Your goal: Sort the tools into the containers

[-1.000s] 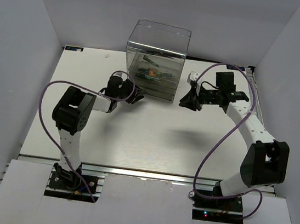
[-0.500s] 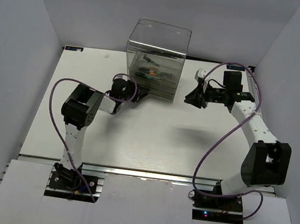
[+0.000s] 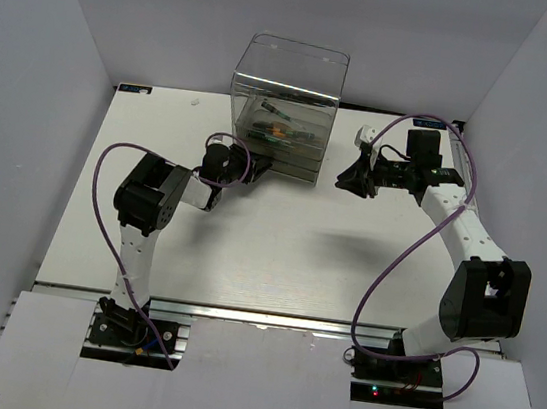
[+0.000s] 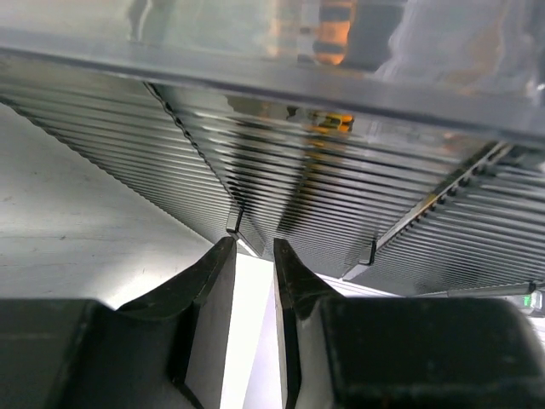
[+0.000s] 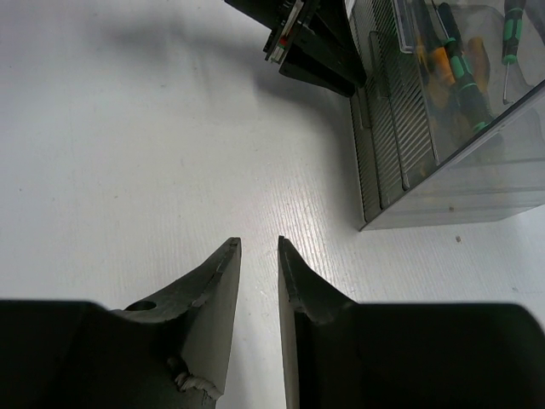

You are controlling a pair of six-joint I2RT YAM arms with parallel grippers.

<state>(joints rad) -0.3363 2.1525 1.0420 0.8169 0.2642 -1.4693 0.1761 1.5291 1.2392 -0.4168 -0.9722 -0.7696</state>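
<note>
White tabletop (image 3: 277, 255) between pale grey walls (image 3: 57, 85) carries the whole scene. Inside the clear cabinet (image 3: 286, 95) lie the tools (image 5: 456, 64), among them slim drivers with green-and-black handles and pieces with orange grips. They are ahead and to the right of the right gripper (image 5: 260, 245) in its wrist view; which drawer holds them cannot be told. Ribbed drawers (image 4: 341, 221) fill the cabinet's lower front. The left gripper (image 4: 251, 247) sits right at that ribbed front, its tips just below a small tab (image 4: 234, 223) on a drawer edge. Its jaws are drawn in to a narrow gap with nothing between them, and whether the tips touch the plastic cannot be told. The right gripper hangs above the tabletop, beside the cabinet's right side and apart from it, jaws likewise narrow and empty. From it the left gripper shows as a black shape straight ahead, against the drawer fronts. Purple cables (image 3: 96, 211) loop from both arms.
</note>
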